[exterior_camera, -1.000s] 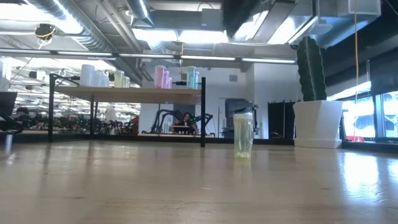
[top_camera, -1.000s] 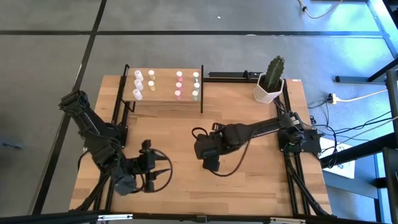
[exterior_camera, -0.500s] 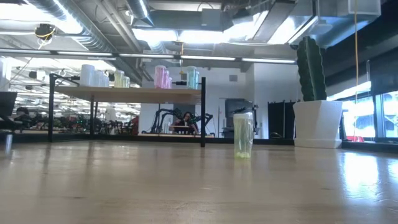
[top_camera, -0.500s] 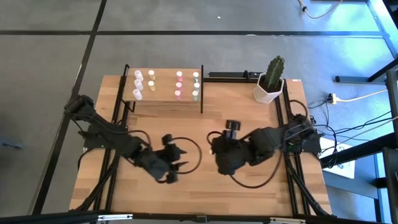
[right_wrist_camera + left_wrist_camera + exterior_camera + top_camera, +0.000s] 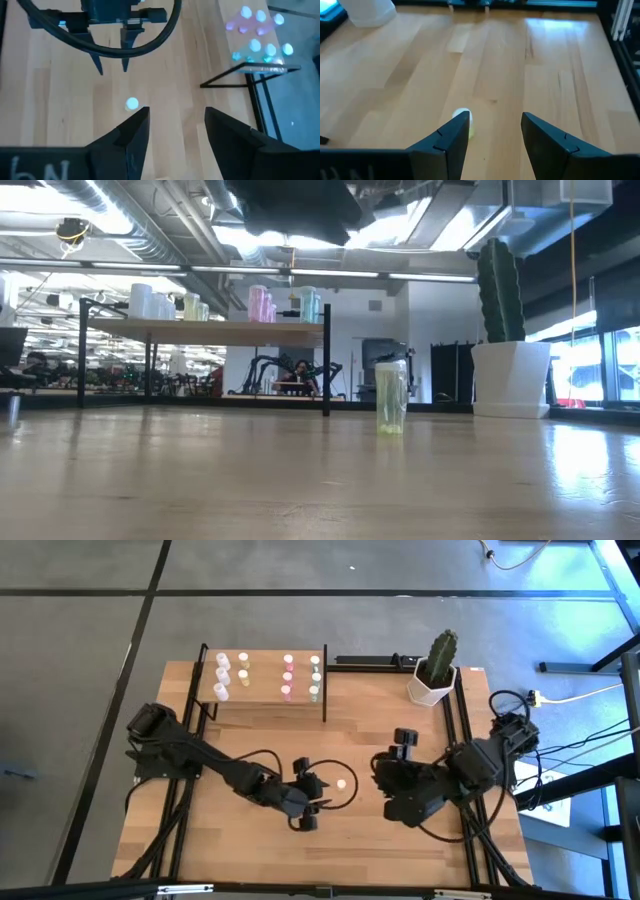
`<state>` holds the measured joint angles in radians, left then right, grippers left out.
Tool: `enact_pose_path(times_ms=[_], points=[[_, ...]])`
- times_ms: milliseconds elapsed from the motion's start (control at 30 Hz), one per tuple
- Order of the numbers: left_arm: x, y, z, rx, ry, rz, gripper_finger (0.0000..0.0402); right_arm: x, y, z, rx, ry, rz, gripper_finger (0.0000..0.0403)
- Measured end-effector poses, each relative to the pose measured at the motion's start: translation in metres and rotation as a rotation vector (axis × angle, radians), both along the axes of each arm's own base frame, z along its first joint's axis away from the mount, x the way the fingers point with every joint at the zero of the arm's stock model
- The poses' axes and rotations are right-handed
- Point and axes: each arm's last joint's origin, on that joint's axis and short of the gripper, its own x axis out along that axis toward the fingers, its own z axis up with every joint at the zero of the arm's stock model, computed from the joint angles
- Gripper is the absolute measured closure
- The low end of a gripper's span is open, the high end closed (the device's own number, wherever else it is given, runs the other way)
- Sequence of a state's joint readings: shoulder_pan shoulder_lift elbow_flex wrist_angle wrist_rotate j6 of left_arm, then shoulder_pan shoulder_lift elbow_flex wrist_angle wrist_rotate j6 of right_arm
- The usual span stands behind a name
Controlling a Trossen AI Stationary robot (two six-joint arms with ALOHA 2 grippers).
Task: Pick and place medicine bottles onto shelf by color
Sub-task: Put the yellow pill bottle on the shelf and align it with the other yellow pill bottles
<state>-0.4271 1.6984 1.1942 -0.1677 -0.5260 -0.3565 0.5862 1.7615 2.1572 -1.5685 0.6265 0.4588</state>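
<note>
One small pale green bottle (image 5: 341, 782) stands alone near the middle of the wooden surface (image 5: 240, 840). Nothing touches it, and bare wood lies all around it. In the low view the same bottle (image 5: 390, 396) stands upright, with flat open wood in front of it and on both sides.

The left gripper (image 5: 312, 802) is just beside the bottle, on the bottle's left. In the left wrist view its jaws are partly open with nothing between them, and the bottle (image 5: 463, 120) peeks out just past one fingertip (image 5: 459, 131). The left arm reaches in a long slant from the left edge of the surface.

The right gripper (image 5: 385, 778) is near the bottle on the other side, with a clear gap between them. Its jaws are open and hold nothing. In the right wrist view the bottle (image 5: 131, 103) sits on bare wood ahead of the jaws, between the two grippers.

The shelf (image 5: 265, 698) stands at the far edge of the surface, well apart from the lone bottle. The other bottles stand on it in short rows: white ones (image 5: 222, 676) at the left, then pale yellow (image 5: 243, 667), then pink (image 5: 288, 676), then pale green (image 5: 314, 677) at the right end. A wide strip of open wood lies between the shelf and both grippers.

A white pot with a cactus (image 5: 436, 668) stands at the far right corner, away from everything else.
</note>
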Motion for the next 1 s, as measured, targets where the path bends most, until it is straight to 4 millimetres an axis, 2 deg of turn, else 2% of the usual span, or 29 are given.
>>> enact_pose_path(times_ms=[167,433,700,1000], points=[[0.012,0.004,-0.022,-0.013,0.052,-0.011,0.0228,-0.012,0.004,-0.016,0.016,-0.021,-0.015,0.0211],[0.034,0.019,-0.051,-0.012,0.055,0.045,0.0228,-0.014,0.004,-0.025,0.061,-0.106,-0.019,0.0211],[0.038,0.032,-0.052,-0.037,0.07,0.048,0.0228,-0.015,0.004,-0.024,0.062,-0.109,-0.02,0.0211],[0.038,0.032,-0.052,-0.042,0.073,0.042,0.0228,-0.015,0.005,-0.025,0.105,-0.077,0.006,0.0211]])
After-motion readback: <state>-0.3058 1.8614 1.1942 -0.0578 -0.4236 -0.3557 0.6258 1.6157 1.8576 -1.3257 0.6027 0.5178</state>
